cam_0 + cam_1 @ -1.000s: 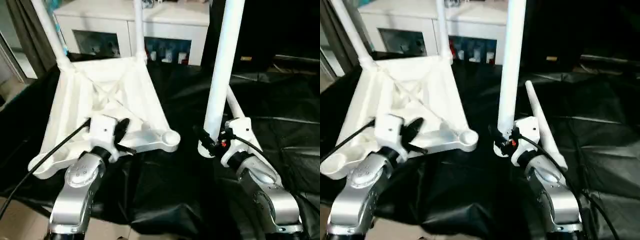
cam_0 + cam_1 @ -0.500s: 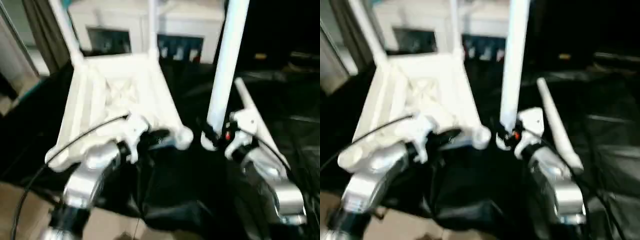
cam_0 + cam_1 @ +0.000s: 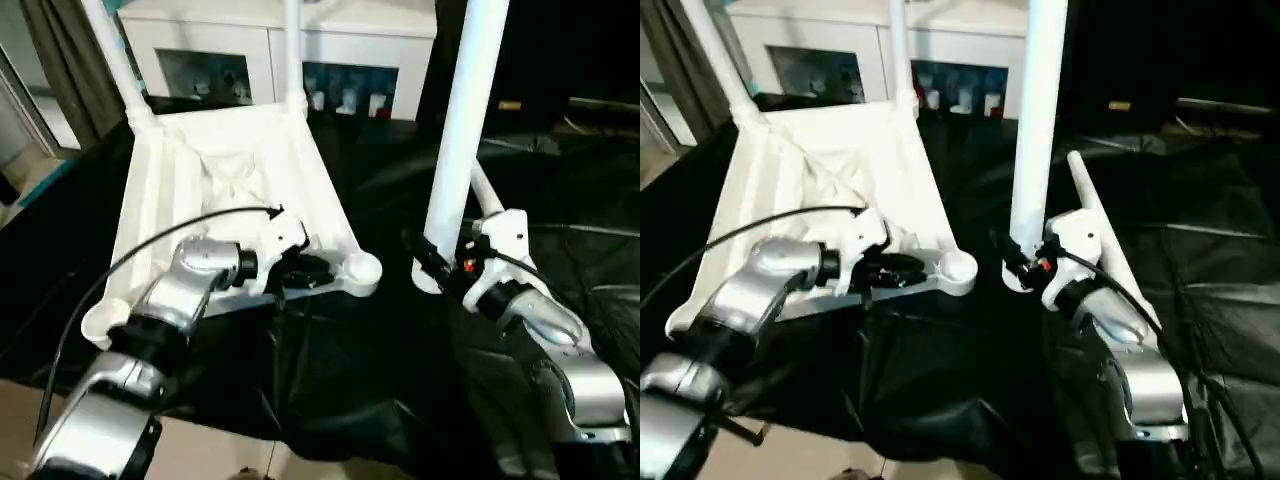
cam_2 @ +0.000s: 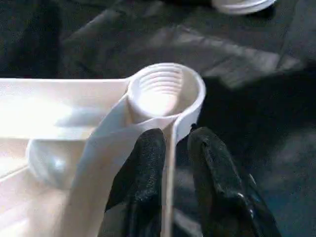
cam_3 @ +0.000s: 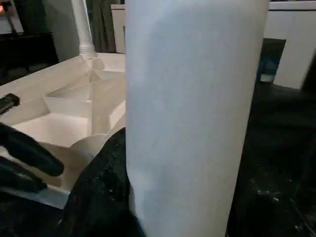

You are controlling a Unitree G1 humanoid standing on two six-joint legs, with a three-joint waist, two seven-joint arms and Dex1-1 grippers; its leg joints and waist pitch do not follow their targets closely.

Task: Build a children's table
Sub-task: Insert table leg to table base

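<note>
White tabletop (image 3: 230, 190) rim between left pincer's (image 4: 170, 148) parted fingers; right pincer (image 3: 432, 262) gripping leg (image 3: 460, 130).

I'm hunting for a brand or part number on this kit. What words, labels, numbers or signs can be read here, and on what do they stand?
None can be read.
The table top and the held leg are plain white.
The small items behind the cabinet's glass doors are too small to read.

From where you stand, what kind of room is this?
Probably an indoor room set up as a work area: a white cabinet with glass doors stands at the back, a grey curtain hangs on the left, and black sheeting covers the work surface.
</note>
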